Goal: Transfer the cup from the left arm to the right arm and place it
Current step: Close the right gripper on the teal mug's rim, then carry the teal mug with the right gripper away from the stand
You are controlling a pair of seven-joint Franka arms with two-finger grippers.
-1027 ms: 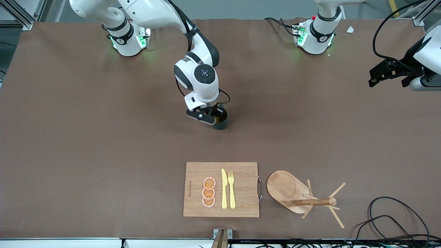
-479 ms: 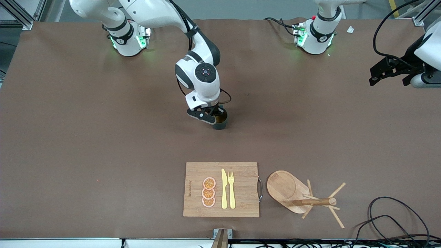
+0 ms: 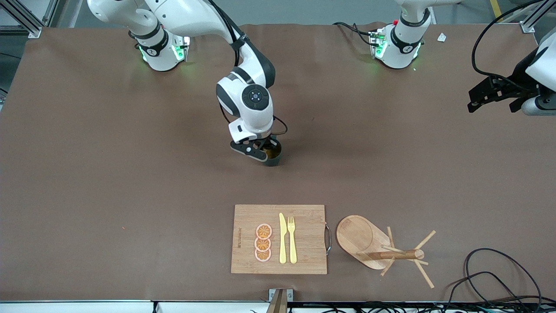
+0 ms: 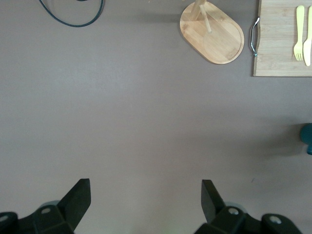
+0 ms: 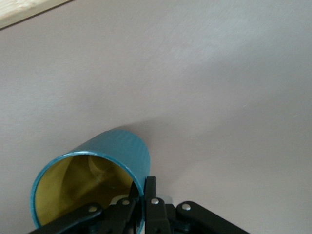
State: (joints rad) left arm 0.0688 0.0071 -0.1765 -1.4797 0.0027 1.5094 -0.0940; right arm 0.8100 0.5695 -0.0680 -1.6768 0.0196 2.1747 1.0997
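- Cup (image 3: 273, 155) teal outside, yellow inside, pinched at rim by right gripper (image 3: 260, 152): one finger in, one out, pressed tight on wall. Mid-table, w/ cutting board (image 3: 304, 256) nearer the front camera.
- Left gripper (image 3: 493, 93) waits over left arm's end of table, fingers (image 4: 80, 195) spread wide, nothing in them.
- Knife (image 3: 282, 238), fork (image 3: 292, 239), orange slices (image 3: 263, 242) on board; wooden mug tree (image 3: 382, 250) standing beside it.

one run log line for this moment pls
right pincer: shut on cup rim, mid-table | left pincer: open, empty, waiting over left arm's end of the table | cup not yet placed
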